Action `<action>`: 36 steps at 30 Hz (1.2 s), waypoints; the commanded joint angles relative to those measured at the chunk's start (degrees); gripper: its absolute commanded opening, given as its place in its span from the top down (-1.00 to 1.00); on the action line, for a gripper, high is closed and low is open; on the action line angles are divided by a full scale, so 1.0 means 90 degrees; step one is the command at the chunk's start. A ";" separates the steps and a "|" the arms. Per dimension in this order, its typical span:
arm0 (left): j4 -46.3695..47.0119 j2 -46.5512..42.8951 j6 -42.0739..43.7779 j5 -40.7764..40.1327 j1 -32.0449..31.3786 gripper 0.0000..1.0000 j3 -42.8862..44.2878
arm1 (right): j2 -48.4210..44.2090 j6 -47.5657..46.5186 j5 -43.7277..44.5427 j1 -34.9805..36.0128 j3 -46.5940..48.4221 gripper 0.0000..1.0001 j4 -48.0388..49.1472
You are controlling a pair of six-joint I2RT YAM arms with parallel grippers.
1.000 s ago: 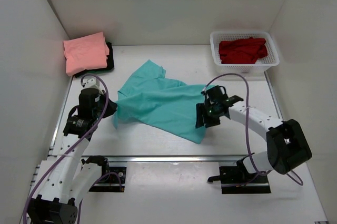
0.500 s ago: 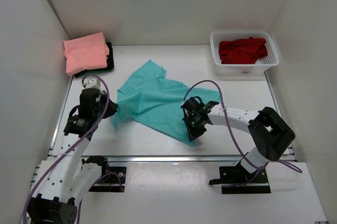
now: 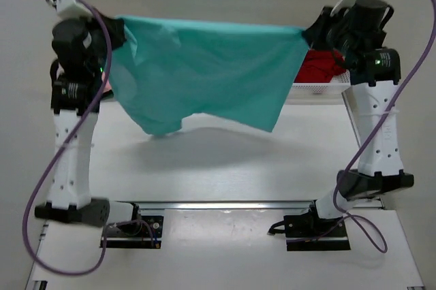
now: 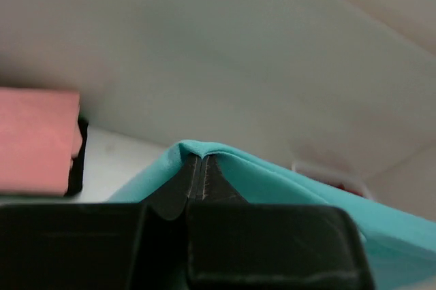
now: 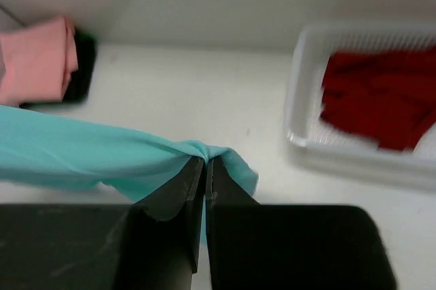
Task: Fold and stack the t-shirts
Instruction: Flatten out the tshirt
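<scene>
Top external view: my left end effector (image 3: 114, 30) and right end effector (image 3: 308, 33) are each clamped on an upper corner of the teal t-shirt (image 3: 204, 72), stretched high above the surface (image 3: 225, 160). Light, limp, drapey cloth; corner pinches likely suit it best.

No text, label, brand mark, number or sign can be read in any of the three views.
</scene>
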 commanded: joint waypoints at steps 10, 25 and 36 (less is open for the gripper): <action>0.0381 0.1452 -0.0079 0.0447 0.0712 1.00 0.1521 | 0.0867 -0.0278 -0.0739 -0.0405 -0.0189 1.00 0.1493; -0.1959 -0.2637 0.0038 0.0105 -0.0051 1.00 -0.1549 | -0.2425 -0.0366 -0.0084 0.0298 -0.2862 1.00 0.0489; -0.0233 -0.1400 -0.0949 0.0729 0.0211 1.00 -0.2163 | -0.1237 -0.0249 -0.0884 0.0034 -0.2255 1.00 0.1073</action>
